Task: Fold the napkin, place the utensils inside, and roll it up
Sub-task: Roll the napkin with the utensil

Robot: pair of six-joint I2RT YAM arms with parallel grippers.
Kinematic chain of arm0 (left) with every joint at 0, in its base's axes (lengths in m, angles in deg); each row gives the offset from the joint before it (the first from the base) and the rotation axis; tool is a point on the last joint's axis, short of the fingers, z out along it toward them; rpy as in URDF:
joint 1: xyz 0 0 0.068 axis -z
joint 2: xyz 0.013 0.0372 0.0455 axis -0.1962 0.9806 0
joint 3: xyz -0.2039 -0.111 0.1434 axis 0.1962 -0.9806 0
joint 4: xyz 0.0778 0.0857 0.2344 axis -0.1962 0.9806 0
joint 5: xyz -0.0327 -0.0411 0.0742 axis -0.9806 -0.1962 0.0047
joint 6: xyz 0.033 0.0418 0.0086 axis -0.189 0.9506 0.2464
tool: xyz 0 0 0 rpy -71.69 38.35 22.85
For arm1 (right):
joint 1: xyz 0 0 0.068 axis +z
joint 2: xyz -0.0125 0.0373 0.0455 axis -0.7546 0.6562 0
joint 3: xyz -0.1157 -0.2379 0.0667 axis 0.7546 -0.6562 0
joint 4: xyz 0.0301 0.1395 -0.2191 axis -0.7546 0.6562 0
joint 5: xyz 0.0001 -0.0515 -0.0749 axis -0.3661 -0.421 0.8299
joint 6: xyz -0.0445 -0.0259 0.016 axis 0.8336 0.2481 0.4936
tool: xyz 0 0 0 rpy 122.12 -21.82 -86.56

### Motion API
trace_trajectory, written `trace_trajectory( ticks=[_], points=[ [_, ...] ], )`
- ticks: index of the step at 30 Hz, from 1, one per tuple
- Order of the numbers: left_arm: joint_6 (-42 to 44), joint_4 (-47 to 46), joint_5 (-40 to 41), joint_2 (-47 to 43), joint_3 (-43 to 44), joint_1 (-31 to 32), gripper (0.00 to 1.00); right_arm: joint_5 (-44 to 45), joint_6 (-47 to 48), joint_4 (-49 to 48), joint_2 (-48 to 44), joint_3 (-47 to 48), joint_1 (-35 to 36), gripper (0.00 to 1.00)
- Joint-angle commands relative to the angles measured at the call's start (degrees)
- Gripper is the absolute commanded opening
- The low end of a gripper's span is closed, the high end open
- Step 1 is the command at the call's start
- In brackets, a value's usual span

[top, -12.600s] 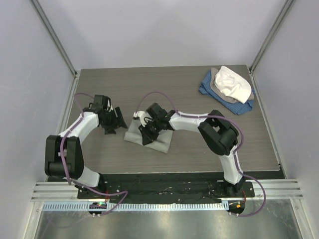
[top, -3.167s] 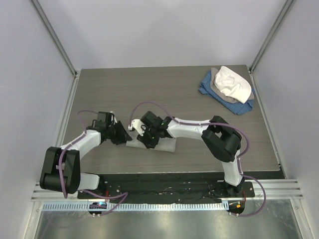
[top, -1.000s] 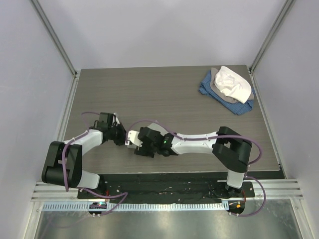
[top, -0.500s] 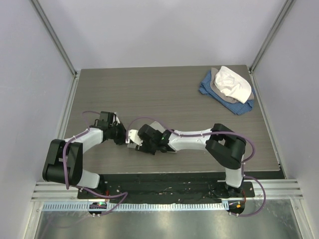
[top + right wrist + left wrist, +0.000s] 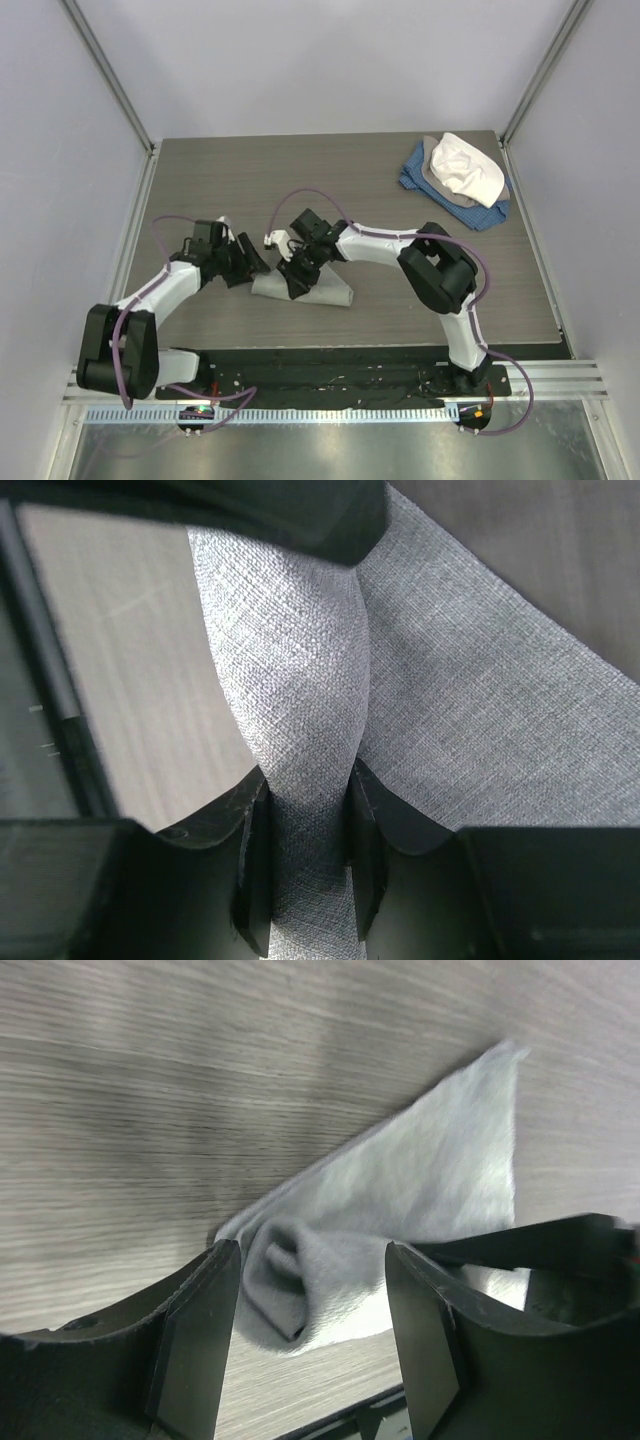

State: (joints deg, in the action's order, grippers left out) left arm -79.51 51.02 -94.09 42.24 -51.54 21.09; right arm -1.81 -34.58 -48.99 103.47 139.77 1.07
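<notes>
Soft, light and limp, the part-rolled napkin (image 5: 328, 293) lies on the bench (image 5: 350, 190), at 7 o'clock of its middle. The left hand (image 5: 310, 1260) stands spread around its 9 o'clock end. The right hand (image 5: 305, 810) pinches the roll mid-length, probably the safest hold against unrolling.

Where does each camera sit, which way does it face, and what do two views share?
Top external: above and behind the arm bases, facing down on the table; both arms, the left gripper and the right gripper show.
Left wrist: on the left arm, facing low across the napkin and its rolled end; its open fingers frame it.
Right wrist: on the right arm, close above the napkin; its fingers pinch a fold.
Shared: both wrist views show the napkin on the table.
</notes>
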Motion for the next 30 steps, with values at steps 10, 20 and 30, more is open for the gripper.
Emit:
trace_trajectory(
  ticks=[10, 20, 30],
  points=[
    [-2.20, -5.40, -0.10, -12.29, -9.11, -0.03, 0.64, -17.50, -5.15, 14.31, 8.89, 2.61, -2.42, 0.34],
    [-5.54, -12.86, -6.70, -14.23, -14.47, 0.41, 0.59, -17.50, -6.12, 15.36, 12.50, 5.07, -4.27, 0.34],
    [-6.16, -13.40, -7.05, -9.93, -15.53, 0.85, 0.05, -11.36, -7.87, 13.87, 7.34, 6.39, -5.15, 0.49]
  ],
)
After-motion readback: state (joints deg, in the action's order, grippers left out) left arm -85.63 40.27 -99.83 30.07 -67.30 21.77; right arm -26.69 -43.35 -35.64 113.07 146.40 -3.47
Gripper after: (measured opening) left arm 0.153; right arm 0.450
